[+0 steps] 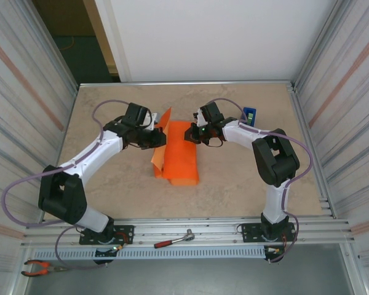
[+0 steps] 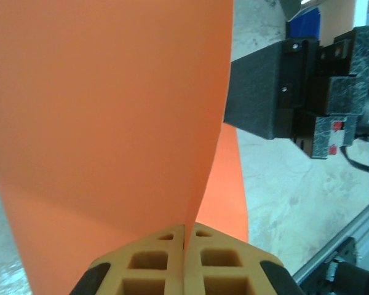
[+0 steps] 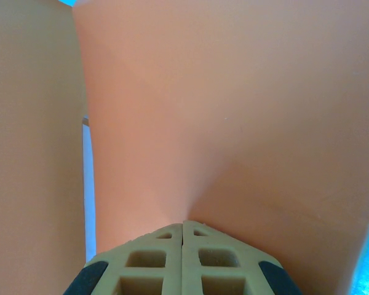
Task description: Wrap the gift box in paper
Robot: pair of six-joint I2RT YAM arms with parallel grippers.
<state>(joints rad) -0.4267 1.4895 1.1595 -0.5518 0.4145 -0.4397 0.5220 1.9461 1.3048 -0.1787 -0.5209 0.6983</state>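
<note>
On the table [image 1: 234,184], paper [image 1: 183,158] folded, long axis near-to-far, left gripper [image 2: 184,228] and right gripper [image 3: 183,224] each pinching an edge.

Left arm [image 1: 104,147]: white moulded links, bulky black joint housings, flat black base plate [image 1: 104,235]. Right arm [image 1: 273,160]: same build, white links, black joints. Grey-purple cable [image 1: 3,200] loops loose along each arm.

Left gripper [image 2: 184,227]: fingers [image 2: 149,261] orange-tan, lattice of rectangular cut-outs, black rounded outer corners. Right gripper [image 3: 183,223]: fingers [image 3: 149,258] paler beige, same lattice, same black corners.

Right gripper body, left wrist view: dark grey matte block, small screw [image 2: 284,89], speckled black housing, two red marks [image 2: 337,126].
</note>
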